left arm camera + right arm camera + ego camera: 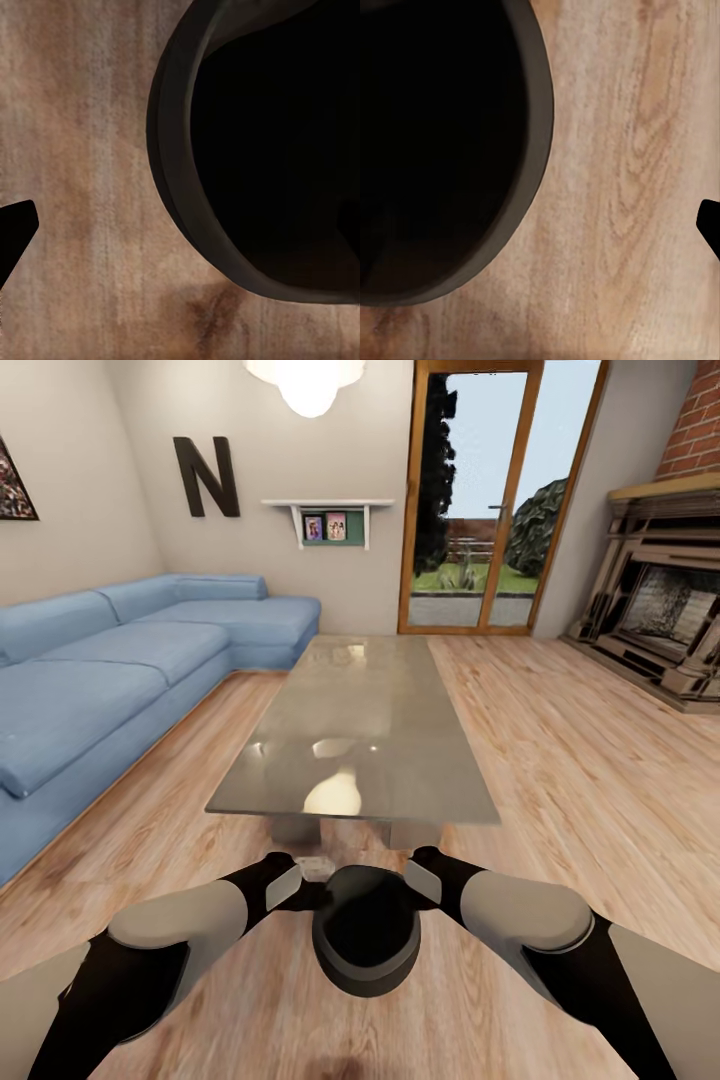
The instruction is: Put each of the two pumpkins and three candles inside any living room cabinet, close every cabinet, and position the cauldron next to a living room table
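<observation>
In the lower middle of the head view, the cauldron (365, 942) hangs between both arms, one pincer at each side of its rim, a two-sided carry that keeps the wide pot level. It sits just short of the table (370, 710) (its goal, I judge). Whether either pincer is pinching cannot be told.

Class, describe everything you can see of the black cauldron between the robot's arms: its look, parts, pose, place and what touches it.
The cauldron is a dark, round-bellied pot with a wide open mouth, a thick smooth rim and a black interior whose contents cannot be made out. It sits upright between the two forearms, over the wood plank floor, just short of the near end of the grey coffee table. The arms flank its rim on both sides; actual contact cannot be confirmed.
</observation>
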Controlling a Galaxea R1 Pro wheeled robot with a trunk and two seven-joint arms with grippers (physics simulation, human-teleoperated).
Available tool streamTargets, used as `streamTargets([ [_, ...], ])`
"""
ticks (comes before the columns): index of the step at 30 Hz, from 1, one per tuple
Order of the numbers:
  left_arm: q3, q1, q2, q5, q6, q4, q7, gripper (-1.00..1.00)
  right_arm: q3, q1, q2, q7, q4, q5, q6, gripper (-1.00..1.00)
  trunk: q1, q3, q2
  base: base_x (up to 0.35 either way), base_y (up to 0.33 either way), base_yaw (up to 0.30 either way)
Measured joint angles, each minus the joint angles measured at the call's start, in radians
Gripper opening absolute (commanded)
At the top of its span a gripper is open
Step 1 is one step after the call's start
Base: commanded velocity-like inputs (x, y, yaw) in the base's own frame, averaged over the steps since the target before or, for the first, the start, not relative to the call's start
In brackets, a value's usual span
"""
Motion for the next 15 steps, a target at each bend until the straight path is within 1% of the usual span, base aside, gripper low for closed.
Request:
streamTargets([
  [8,0.000,0.000,0.001,0.001,0.000,0.000,0.015,1.00,0.000,0.000,-0.003,-0.001,-0.004,0.000,-0.001,1.00,-0.004,0.031,0.002,0.000,0.000,0.000],
  [15,0.000,0.000,0.004,0.001,0.010,0.000,0.022,1.00,-0.001,0.000,-0.014,-0.001,-0.004,0.000,0.000,1.00,-0.007,0.058,0.004,0.000,0.000,0.000],
])
